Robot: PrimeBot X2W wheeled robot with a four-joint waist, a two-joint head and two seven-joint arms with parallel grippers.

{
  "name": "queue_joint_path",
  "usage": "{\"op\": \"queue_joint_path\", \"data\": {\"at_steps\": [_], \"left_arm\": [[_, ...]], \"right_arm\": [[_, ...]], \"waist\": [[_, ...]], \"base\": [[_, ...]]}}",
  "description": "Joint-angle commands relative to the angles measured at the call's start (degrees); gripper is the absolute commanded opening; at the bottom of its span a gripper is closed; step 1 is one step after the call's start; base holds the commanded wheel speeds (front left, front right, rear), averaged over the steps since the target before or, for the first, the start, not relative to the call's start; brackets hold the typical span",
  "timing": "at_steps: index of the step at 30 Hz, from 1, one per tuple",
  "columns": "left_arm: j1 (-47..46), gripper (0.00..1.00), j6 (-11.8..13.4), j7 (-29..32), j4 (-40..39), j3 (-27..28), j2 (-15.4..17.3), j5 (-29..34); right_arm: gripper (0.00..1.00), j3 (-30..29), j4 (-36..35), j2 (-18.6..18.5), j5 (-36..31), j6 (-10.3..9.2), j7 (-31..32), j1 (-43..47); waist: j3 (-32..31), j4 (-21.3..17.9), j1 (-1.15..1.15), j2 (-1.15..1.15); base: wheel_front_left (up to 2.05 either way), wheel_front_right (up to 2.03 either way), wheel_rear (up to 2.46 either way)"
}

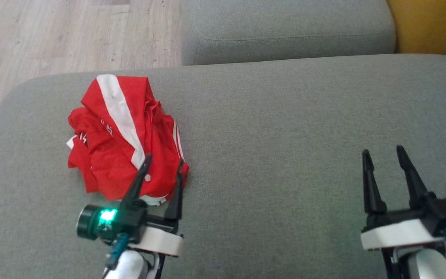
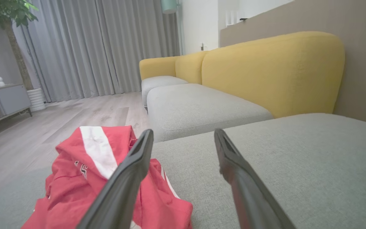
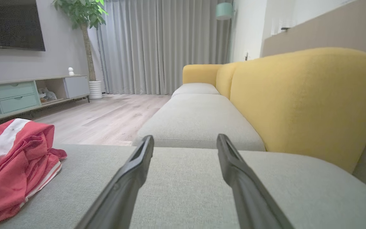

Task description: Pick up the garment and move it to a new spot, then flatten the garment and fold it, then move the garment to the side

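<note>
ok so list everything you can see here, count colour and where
garment: one, red and white, crumpled on the near cushion's left
seat cushions: three, grey, in a row
sofa back: one, yellow, behind the farther cushions
floor: one, pale wood, left of sofa
curtains: one span, grey, far wall
plant: one, green, white pot, beside the curtains
tv: one, black, left wall
cabinet: one, grey-green, under the tv
lamp: one, teal, top by the curtains
left gripper: one, dark, open at the garment's near edge
right gripper: one, dark, open over bare cushion
</note>
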Motion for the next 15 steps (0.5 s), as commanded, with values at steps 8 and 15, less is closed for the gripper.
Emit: {"op": "queue_joint_path", "data": {"at_steps": [8,15], "left_arm": [[2.06,1.00,-2.59,-1.35,-0.74,7.16,-2.70,-3.29],[3.20,1.00,-5.25,-1.35,1.31,10.63,-4.58,-5.55]], "right_arm": [[1.00,1.97,1.50,-0.61,7.74,-0.04,-1.68,0.93],[1.00,2.07,3.50,-0.61,10.91,-0.04,-1.68,0.47]], "waist": [[-0.30,-0.45,0.00,0.00],[-0.51,-0.98,0.00,0.00]], "base": [[0.00,0.00,0.00],[0.00,0.00,0.00]]}}
